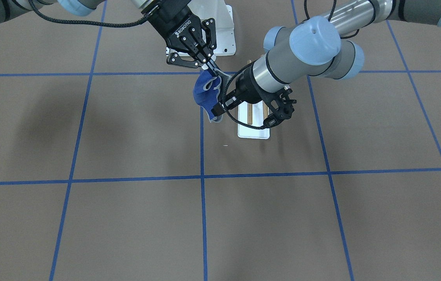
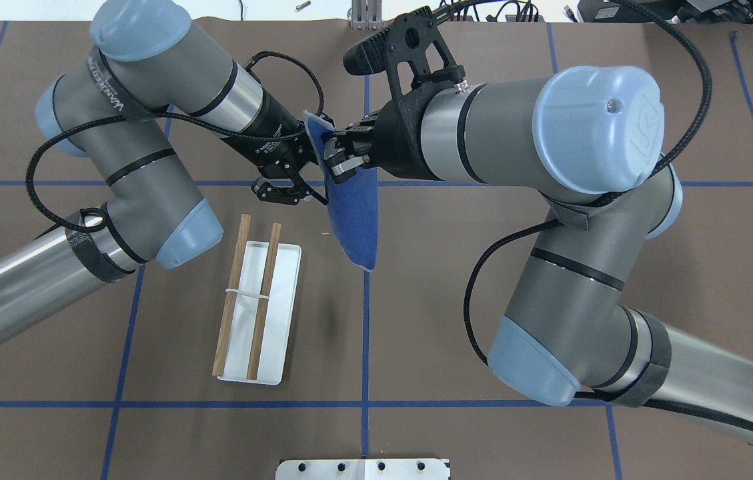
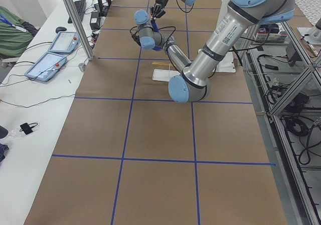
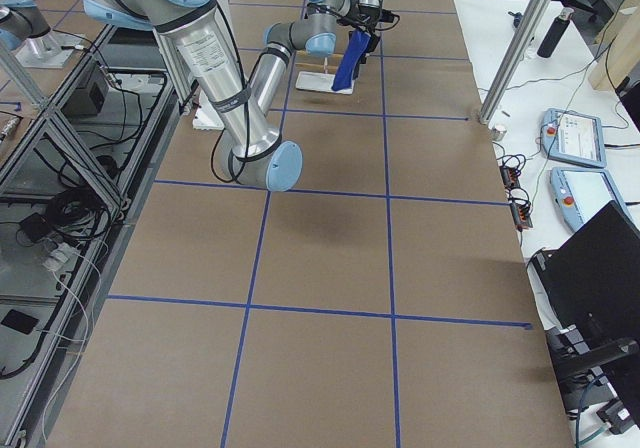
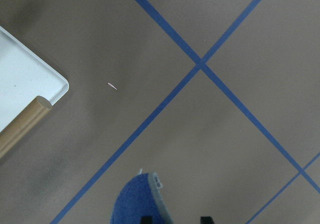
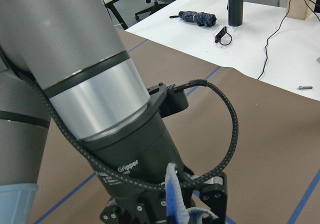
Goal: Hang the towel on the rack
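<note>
The blue towel (image 2: 355,220) hangs in the air, bunched at its top, to the right of the rack (image 2: 283,300). My right gripper (image 2: 336,160) is shut on the towel's upper corner; it also shows in the front view (image 1: 209,67). My left gripper (image 1: 217,112) is beside the towel's (image 1: 204,91) lower edge. In the left wrist view its fingertips (image 5: 205,219) stand apart, with a towel lobe (image 5: 140,204) by one of them. The rack's two wooden rods (image 2: 232,293) are bare. Its base corner (image 5: 25,79) shows in the left wrist view.
A white bolted pedestal (image 1: 224,31) stands at the robot's side of the table, behind the right gripper. The left arm's forearm (image 1: 282,66) hangs over the rack's far end. Blue tape lines cross the brown table. Tablets (image 3: 50,64) lie on the side bench.
</note>
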Robot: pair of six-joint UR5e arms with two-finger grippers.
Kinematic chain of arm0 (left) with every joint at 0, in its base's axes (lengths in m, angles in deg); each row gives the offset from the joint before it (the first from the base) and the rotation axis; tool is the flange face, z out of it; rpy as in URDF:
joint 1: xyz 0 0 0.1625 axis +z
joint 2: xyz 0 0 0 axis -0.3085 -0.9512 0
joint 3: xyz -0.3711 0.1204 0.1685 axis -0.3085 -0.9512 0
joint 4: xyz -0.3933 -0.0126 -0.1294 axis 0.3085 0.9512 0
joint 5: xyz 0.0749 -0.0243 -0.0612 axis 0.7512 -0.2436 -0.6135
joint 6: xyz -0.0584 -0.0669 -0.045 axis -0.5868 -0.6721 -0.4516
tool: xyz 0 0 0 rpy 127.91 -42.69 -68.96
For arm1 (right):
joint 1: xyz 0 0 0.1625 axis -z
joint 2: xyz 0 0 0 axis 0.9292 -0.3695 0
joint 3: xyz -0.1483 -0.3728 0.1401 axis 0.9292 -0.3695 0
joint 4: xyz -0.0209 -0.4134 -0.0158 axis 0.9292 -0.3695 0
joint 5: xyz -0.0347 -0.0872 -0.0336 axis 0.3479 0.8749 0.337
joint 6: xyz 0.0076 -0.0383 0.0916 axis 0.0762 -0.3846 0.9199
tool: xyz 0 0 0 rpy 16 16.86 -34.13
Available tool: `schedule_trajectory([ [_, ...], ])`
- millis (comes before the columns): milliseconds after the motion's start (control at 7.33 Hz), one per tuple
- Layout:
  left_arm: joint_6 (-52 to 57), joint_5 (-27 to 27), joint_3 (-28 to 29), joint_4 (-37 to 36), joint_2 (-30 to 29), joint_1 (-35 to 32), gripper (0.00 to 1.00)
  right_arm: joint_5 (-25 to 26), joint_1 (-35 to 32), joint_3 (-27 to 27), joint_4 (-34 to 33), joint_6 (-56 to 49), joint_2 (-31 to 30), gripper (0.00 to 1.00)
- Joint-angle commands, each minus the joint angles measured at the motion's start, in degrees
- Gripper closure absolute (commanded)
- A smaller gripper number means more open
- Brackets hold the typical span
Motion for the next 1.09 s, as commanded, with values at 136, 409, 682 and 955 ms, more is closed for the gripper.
schedule_trajectory([
  [136, 0.4, 0.0, -0.3, -0.1, 0.1, 0.0, 0.76, 0.0, 0.0, 0.0, 0.0, 0.0, -0.1, 1.00],
  [409, 0.2, -0.3, -1.0, -0.3, 0.2, 0.0, 0.99, 0.0, -0.1, 0.2, 0.0, 0.0, -0.1, 1.00],
  [682, 0.3, -0.2, -1.2, -0.4, 0.4, -0.1, 1.00, 0.0, -0.1, 0.6, 0.0, 0.0, -0.7, 1.00],
  [955, 0.4, 0.0, -1.1, -0.4, 0.4, -0.2, 1.00, -0.4, -0.2, 1.7, 0.1, 0.8, -1.5, 0.95],
])
